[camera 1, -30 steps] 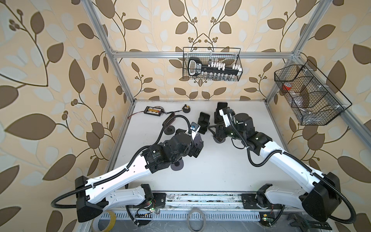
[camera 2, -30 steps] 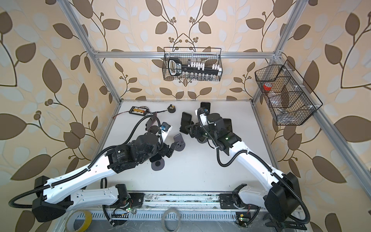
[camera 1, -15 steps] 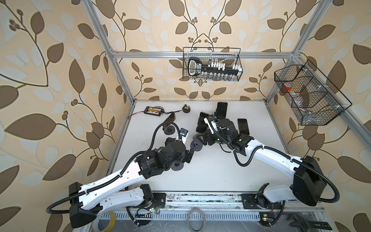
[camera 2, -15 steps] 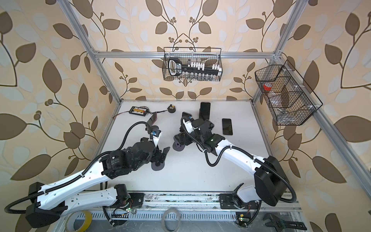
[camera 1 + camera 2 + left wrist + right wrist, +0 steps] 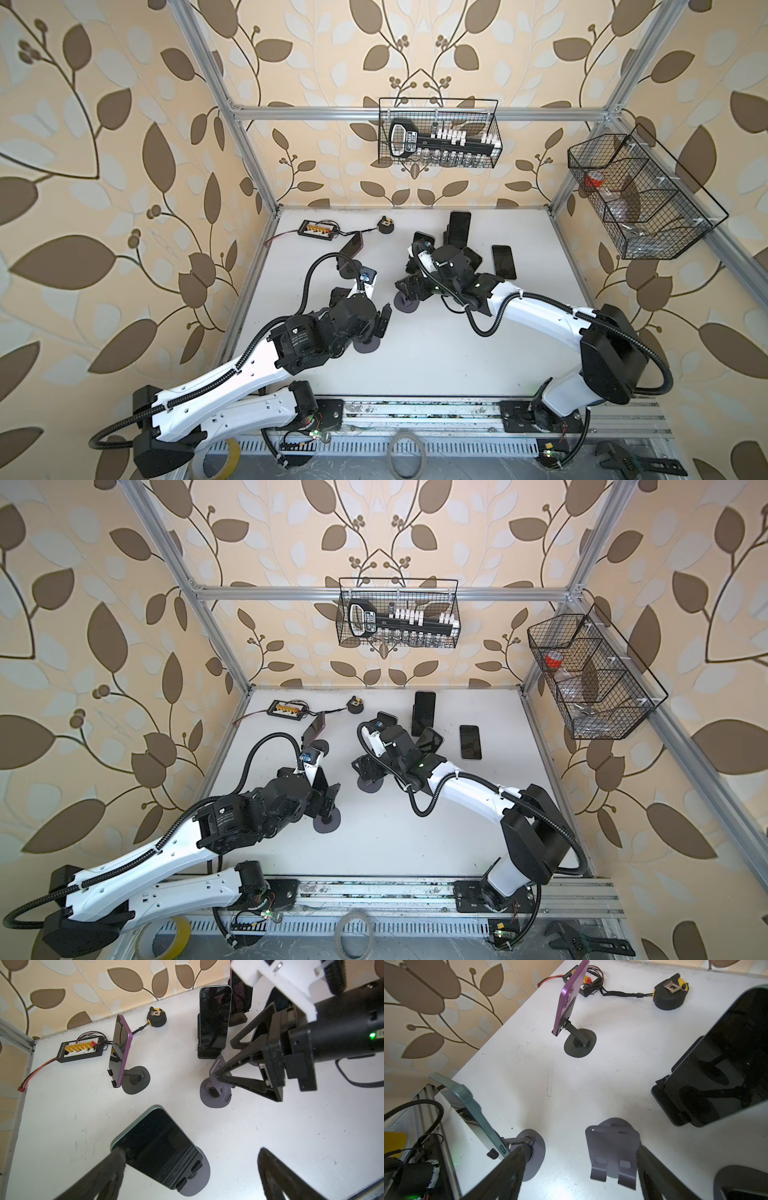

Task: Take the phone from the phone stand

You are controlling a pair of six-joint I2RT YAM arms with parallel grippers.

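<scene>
**Change over the last second:** the right arm has moved a little to the left and down. The right gripper (image 5: 581, 1147) now straddles the empty stand (image 5: 612, 1147). Its jaws are parted wider than before, with only the bare cradle plate between them and nothing held. A flat phone (image 5: 503, 262) lies on the right side of the counter (image 5: 436, 374), apart from every stand, on a patch that arm covered a second ago. The left arm has drawn back toward the near edge. The left gripper (image 5: 192, 1153) is fully spread and empty, one jaw tip at the corner of the green phone (image 5: 158, 1145), the other well clear.

**Reading:** one stand looks done. The green phone sits in the occupied stand (image 5: 202, 1176), leaning back with its lower edge in the hooks. It is probably next; there is no grip on it yet.

**Materials:**
- **Phone:** the face is glossy black glass, mirror-like. The frame is matte green with rounded corners.
- **Stands:** matte grey and sheet-like, each with a round disc base, a short hinged arm and a flat plate ending in two upturned lips.
- **Gripper jaws:** black open triangles with a grainy surface.
- **Counter:** white, matte, scuffed.
</scene>
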